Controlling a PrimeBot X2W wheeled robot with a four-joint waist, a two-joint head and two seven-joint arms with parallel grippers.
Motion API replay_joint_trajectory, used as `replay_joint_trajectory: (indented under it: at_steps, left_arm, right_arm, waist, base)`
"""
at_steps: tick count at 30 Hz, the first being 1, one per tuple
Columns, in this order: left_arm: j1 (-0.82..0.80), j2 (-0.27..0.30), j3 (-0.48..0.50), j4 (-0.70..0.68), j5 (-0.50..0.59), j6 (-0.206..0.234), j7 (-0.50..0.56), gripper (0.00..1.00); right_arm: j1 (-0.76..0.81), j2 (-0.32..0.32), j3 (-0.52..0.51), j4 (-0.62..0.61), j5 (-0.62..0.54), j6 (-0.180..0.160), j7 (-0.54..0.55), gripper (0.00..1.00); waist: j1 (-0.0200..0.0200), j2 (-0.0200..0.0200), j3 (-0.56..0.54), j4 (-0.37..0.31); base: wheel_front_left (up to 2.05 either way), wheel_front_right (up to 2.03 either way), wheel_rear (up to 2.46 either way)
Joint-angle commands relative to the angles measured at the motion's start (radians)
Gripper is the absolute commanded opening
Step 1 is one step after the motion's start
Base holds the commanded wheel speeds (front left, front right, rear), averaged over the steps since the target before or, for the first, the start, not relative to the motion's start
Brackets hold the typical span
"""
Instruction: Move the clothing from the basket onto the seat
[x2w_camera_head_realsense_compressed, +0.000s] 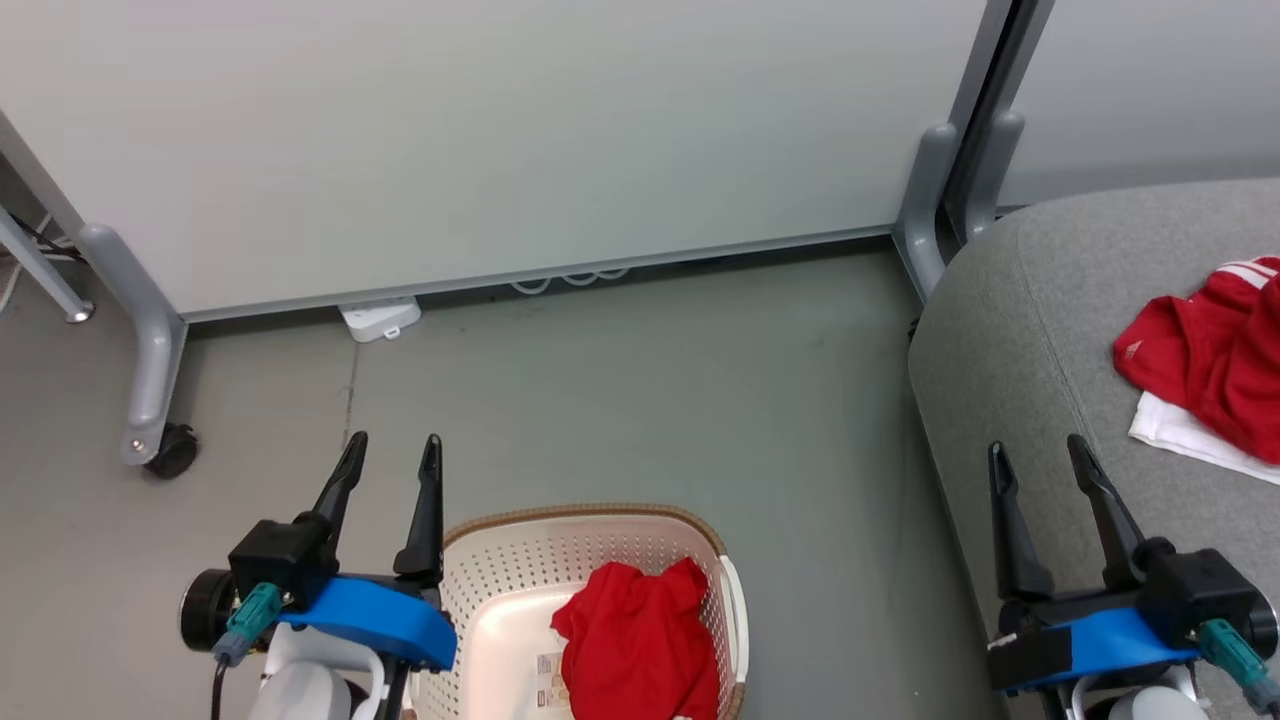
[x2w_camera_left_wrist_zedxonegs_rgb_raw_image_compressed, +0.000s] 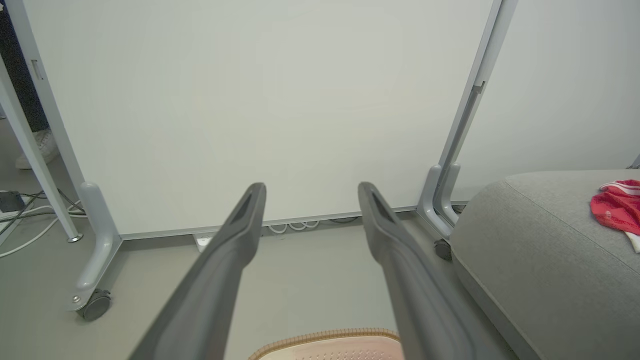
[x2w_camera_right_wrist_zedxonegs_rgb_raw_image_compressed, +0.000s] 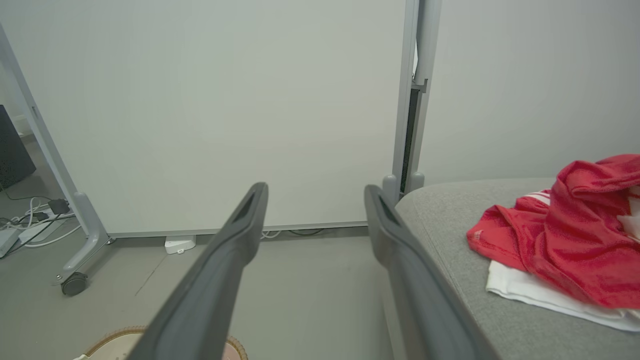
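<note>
Grey floor runs far back to white partition panels on castors in the head view. The basket sits at the near edge, its near part cut off by the frame. A red garment lies crumpled in its right side, and a printed label on the basket's bottom is too small to read. On the right, the seat carries a second red garment, cut off at the right edge. White cloth lies under it; whether this belongs to the same piece cannot be told. The left gripper stands just left of the basket and the right gripper shows against the seat's near-left part. Both have their fingers spread wide with nothing between them.

From the left wrist, the spread fingers frame bare floor and panel. A sliver of the basket's brown rim shows at the bottom, its contents out of frame. The second garment is a small red patch at the right edge. Cables and a pale shoe show far left, past the panel's leg.

From the right wrist, the second red garment is much plainer, showing its white stripes and mesh weave, though the frame crops its right part. A bit of basket rim peeks in at the bottom left, partly behind a finger.
</note>
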Motion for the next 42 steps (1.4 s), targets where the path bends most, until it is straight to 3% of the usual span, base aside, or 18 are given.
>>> replay_joint_trajectory:
  at_steps: [1,19,34,42]
  left_arm:
    - [-0.023,0.003,-0.009,0.019,0.004,-0.006,-0.003,1.0]
    - [-0.36,0.018,-0.2,0.439,0.027,-0.032,-0.003,1.0]
    - [-0.571,0.045,-0.393,0.743,-0.022,-0.032,0.013,1.0]
    - [-0.647,0.053,-0.445,0.817,-0.054,-0.032,0.029,1.0]
  right_arm:
    - [-0.023,-0.004,0.005,-0.007,-0.006,-0.001,0.0,1.0]
    - [-0.267,0.001,0.056,-0.054,-0.008,-0.001,0.0,1.0]
    - [-0.393,0.01,0.054,-0.101,-0.019,-0.001,-0.001,1.0]
    - [-0.434,0.008,0.043,-0.119,-0.021,-0.001,0.0,1.0]
  waist:
    - [-0.0001,0.0,0.04,-0.022]
    - [-0.0001,0.0,0.382,-0.136]
    - [-0.0001,0.0,0.619,-0.173]
    - [-0.0001,0.0,0.723,-0.171]
  base:
    - [0.0,0.0,0.0]
    - [0.0,0.0,0.0]
    - [0.0,0.0,0.0]
    - [0.0,0.0,0.0]
